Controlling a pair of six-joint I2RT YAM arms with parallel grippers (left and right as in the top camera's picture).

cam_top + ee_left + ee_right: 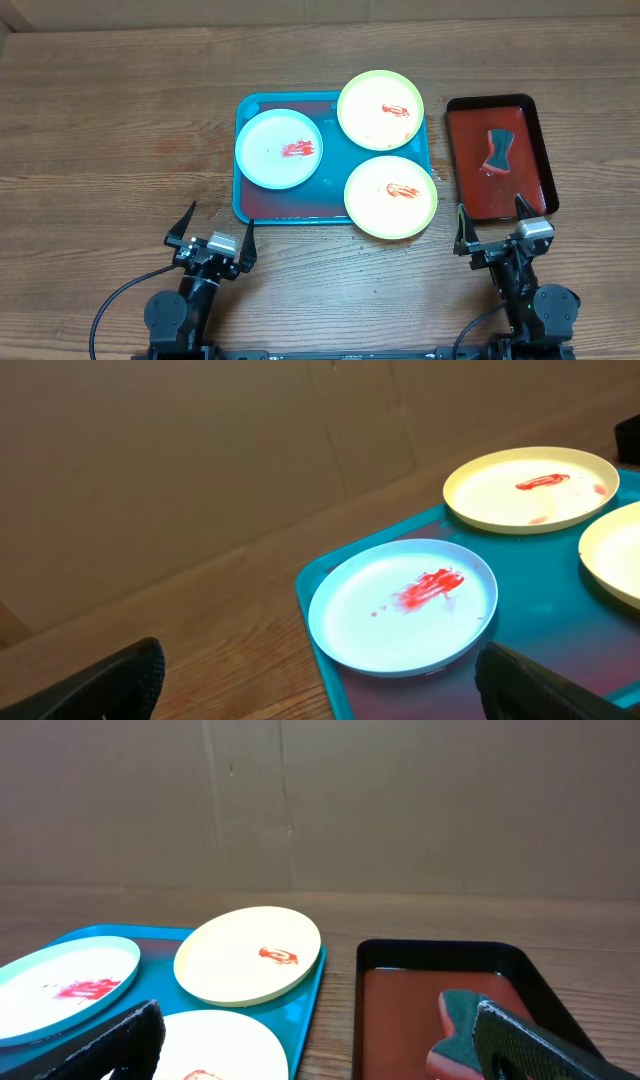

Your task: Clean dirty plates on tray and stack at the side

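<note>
While no plate has been wiped yet, the overhead view shows you all three on the teal tray: the blue-white plate at its left, the far yellow-green plate over the back rim, and the near yellow-green plate overhanging the front right corner, each with a red smear. Your left gripper and right gripper hover spread and empty, close to the table's near edge. From the left wrist, the blue-white plate lies straight ahead between the parted fingers. From the right wrist, the wide-apart fingers frame a sponge in the dark-red tray beside the teal one. You are, I judge, at the start: next, take the sponge with the right gripper, centring the fingers across its narrow waist, while the left readies to steady a plate.
</note>
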